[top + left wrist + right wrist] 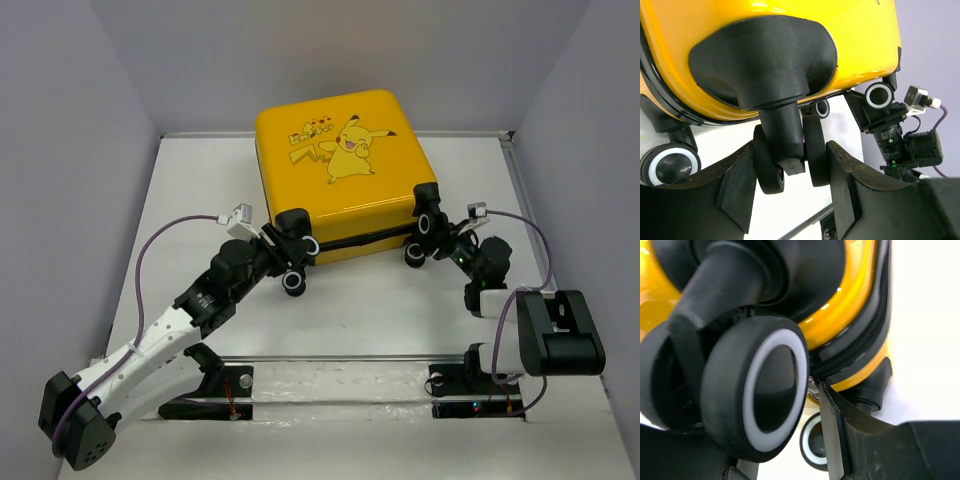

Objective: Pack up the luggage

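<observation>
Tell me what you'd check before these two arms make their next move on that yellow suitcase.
1. Luggage lying flat, lid down: ok.
2. Left gripper bracketing the left caster, fingers against both wheels: ok.
3. Right gripper gripping the right caster: not yet, it is still part open.
4. Zipper shut all the way round: cannot tell.
5. Purple cables clear of the luggage: ok.
</observation>
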Tool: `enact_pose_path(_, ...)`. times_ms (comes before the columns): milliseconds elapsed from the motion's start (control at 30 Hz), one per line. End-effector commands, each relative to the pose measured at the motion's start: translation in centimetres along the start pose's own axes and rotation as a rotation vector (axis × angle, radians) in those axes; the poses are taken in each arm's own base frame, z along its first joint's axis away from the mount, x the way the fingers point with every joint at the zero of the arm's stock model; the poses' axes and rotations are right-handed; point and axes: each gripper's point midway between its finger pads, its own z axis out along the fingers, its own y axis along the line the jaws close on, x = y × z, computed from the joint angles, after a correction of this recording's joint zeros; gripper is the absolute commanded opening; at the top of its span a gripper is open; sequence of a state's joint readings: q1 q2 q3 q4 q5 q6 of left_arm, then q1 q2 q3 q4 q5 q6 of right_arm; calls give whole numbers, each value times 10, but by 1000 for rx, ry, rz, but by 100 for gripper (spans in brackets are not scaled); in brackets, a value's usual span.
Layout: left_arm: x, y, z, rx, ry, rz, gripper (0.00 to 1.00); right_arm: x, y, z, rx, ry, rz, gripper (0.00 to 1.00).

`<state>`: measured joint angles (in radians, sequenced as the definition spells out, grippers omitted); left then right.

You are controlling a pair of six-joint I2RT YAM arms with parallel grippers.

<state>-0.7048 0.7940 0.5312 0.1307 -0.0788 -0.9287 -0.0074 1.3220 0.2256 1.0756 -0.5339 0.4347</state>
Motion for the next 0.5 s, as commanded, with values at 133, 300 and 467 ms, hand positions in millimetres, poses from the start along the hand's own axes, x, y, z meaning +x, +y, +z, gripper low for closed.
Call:
enact_pose_path(133, -33, -62, -20, 243, -104, 11, 6, -62, -20, 8, 135, -220, -88, 47)
enact_pose_path(300, -34, -61, -18, 234, -111, 24, 6, -54, -31, 9, 180, -195, -62, 59)
enact_pose_path(467, -38, -63, -22, 240, -126, 30, 6, -53, -17, 27, 64, -156, -45, 58)
